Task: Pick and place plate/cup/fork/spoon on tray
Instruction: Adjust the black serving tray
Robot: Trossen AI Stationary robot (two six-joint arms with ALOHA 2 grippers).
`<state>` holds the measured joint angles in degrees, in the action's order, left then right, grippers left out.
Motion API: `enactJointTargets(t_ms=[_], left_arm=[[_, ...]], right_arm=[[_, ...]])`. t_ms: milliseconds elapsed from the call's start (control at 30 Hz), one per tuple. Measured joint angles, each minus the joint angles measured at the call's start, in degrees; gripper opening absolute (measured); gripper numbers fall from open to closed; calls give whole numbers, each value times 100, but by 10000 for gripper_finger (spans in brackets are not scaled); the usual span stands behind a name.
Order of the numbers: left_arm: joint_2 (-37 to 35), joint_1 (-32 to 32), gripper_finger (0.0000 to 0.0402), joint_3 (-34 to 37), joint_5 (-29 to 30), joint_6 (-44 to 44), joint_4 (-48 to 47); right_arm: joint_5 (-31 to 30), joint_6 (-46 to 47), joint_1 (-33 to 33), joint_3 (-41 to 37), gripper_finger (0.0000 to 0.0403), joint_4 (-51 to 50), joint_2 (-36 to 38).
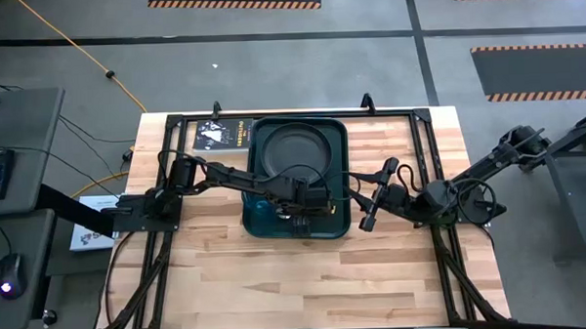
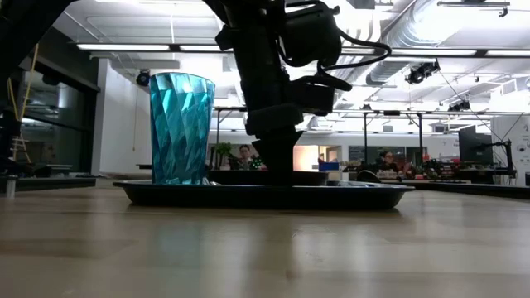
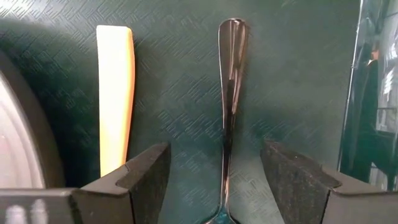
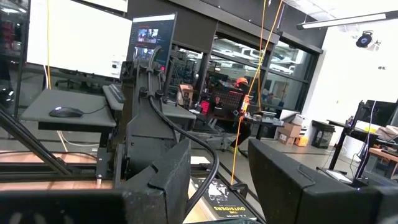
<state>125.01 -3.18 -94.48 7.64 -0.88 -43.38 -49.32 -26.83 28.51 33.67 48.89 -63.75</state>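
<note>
Two spread fingers of the left gripper [image 3: 214,180] are straddling the spoon [image 3: 230,93] on the tray [image 3: 298,74]; lifting carelessly risks nudging it against the fork [image 3: 115,93].

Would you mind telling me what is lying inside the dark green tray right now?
The dark green plastic tray holds the round grey plate, teal tumbler, orange-handled fork and silver spoon; the fork's tines are hidden.
</note>
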Motion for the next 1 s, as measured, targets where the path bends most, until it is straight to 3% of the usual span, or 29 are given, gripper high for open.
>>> enactJointTargets(t_ms=[467, 800, 1000], left_arm=[[0, 18, 328, 0, 0, 295, -23], [-29, -63, 333, 0, 20, 505, -119], [-609, -58, 333, 4, 20, 600, -258]], right_arm=[[0, 0, 0, 0, 154, 1, 0], [0, 0, 0, 0, 154, 0, 0], [0, -13, 0, 0, 154, -11, 0]])
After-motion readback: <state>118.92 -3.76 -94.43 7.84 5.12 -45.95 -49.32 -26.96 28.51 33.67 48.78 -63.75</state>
